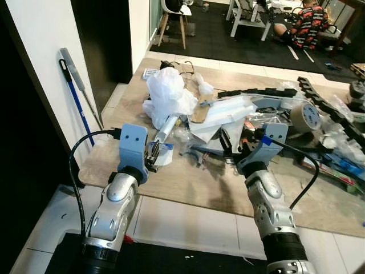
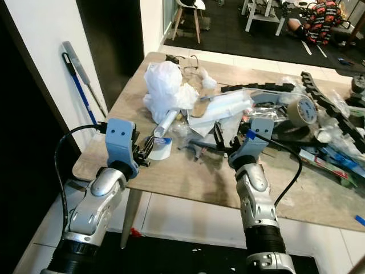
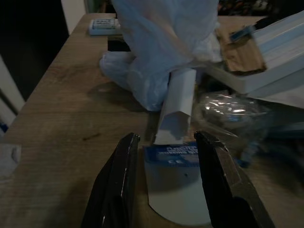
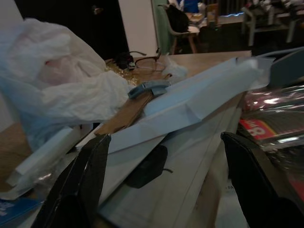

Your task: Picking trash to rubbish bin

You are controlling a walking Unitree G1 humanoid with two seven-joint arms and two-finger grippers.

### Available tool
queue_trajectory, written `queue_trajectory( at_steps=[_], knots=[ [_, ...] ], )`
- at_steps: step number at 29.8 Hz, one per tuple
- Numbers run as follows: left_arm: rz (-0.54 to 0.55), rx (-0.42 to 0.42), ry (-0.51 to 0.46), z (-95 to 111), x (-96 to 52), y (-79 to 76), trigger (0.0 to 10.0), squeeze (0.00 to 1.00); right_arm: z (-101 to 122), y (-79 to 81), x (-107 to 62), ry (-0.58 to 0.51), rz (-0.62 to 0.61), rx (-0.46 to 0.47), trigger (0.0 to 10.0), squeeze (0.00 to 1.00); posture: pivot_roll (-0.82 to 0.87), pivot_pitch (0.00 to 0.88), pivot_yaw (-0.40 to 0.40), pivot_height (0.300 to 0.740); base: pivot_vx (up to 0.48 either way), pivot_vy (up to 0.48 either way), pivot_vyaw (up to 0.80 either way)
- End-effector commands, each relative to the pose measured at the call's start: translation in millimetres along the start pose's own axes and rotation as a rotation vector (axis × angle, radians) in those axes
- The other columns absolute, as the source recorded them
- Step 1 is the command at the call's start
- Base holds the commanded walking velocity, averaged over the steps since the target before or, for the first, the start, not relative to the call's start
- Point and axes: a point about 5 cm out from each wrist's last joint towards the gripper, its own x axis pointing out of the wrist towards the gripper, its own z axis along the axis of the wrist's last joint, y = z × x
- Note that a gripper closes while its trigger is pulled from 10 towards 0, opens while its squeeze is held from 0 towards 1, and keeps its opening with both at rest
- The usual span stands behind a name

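While both silver arms reach over the near edge of a cluttered wooden table (image 1: pixel 188 182), the left eye view shows the left gripper (image 1: pixel 153 155) low at a small white and blue packet (image 1: pixel 165 154), its fingers apart on either side of it. Behind the packet lie a white tube (image 1: pixel 166 128) and a crumpled white plastic bag (image 1: pixel 167 94). The right gripper (image 1: pixel 235 148) hangs with fingers spread before a heap of white paper sheets (image 1: pixel 219 117); a roll of tape (image 1: pixel 305 116) sits to the right.

From the right eye view, a blue-handled mop (image 2: pixel 80 88) leans on the wall beside the table, and a person (image 2: pixel 322 14) sits on the floor far behind.

Along the left wrist view, two black fingers (image 3: pixel 116 185) flank the packet (image 3: pixel 173 183), not closed on it, the tube's end (image 3: pixel 176 109) just beyond.

Through the right wrist view, the wide-open fingers (image 4: pixel 78 185) frame the folded paper sheets (image 4: pixel 190 118), the plastic bag (image 4: pixel 61 90) beside them.
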Motion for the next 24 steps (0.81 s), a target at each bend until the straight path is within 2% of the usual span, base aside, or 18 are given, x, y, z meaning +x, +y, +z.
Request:
queue_trajectory(
  at_steps=[1, 6, 7, 8, 10, 13, 15, 19, 21, 22, 24],
  knots=[
    [-0.013, 0.008, 0.017, -2.7, -1.3, -2.9, 10.0, 0.0, -0.6, -3.8, -2.0, 0.018, -0.008, -0.027, 10.0, 1.0, -0.04, 0.109, -0.053, 0.74, 0.33, 0.0, 0.0],
    [-0.014, 0.009, 0.017, -2.4, -1.2, -2.9, 10.0, 0.0, -1.2, -5.6, -1.3, 0.03, -0.022, -0.05, 10.0, 1.0, -0.04, 0.111, -0.052, 0.74, 0.326, 0.0, 0.0],
    [-0.015, 0.009, 0.018, -2.3, -1.3, -2.9, 10.0, 0.0, -1.4, -5.9, -1.3, 0.032, -0.022, -0.052, 10.0, 0.65, -0.04, 0.111, -0.052, 0.74, 0.326, 0.0, 0.0],
    [-0.015, 0.009, 0.018, -2.3, -1.3, -2.9, 10.0, 0.0, -1.4, -5.9, -1.3, 0.032, -0.022, -0.052, 10.0, 0.65, -0.04, 0.111, -0.052, 0.74, 0.326, 0.0, 0.0],
    [-0.026, 0.006, 0.012, -1.8, -1.7, -3.9, 10.0, 0.0, -1.6, -7.0, -1.7, 0.036, -0.026, -0.057, 10.0, 0.0, -0.04, 0.114, -0.053, 0.74, 0.307, 0.0, 0.0],
    [-0.076, -0.006, -0.011, -0.1, -3.5, -8.4, 10.0, 0.0, -1.7, -8.3, -2.2, 0.039, -0.032, -0.056, 10.0, 0.0, -0.04, 0.118, -0.052, 0.74, 0.0, 0.0, 0.0],
    [-0.184, -0.033, -0.075, 7.9, -7.7, -18.3, 10.0, 0.0, -2.0, -10.1, -2.8, 0.041, -0.043, -0.05, 10.0, 0.0, -0.04, 0.121, -0.052, 0.74, 0.0, 0.0, 0.0],
    [-0.246, -0.045, -0.112, 13.6, -10.4, -23.6, 10.0, 0.0, -1.9, -10.7, -3.1, 0.041, -0.049, -0.039, 10.0, 0.0, -0.04, 0.121, -0.052, 0.74, 0.0, 0.0, 0.0],
    [-0.346, -0.061, -0.162, 21.2, -15.4, -31.4, 10.0, 0.0, -1.5, -10.9, -3.0, 0.041, -0.052, -0.029, 10.0, 0.0, -0.04, 0.124, -0.051, 0.74, 0.0, 0.0, 0.0],
    [-0.346, -0.061, -0.162, 21.2, -15.4, -31.4, 10.0, 0.0, -1.5, -10.9, -3.0, 0.041, -0.052, -0.029, 10.0, 0.0, -0.04, 0.124, -0.051, 0.74, 0.0, 0.0, 0.0],
    [-0.43, -0.086, -0.194, 26.3, -20.4, -37.3, 10.0, 0.0, -1.2, -10.5, -3.3, 0.042, -0.055, -0.023, 10.0, 0.0, -0.04, 0.125, -0.051, 0.74, 0.0, 0.0, 0.0]
  ],
)
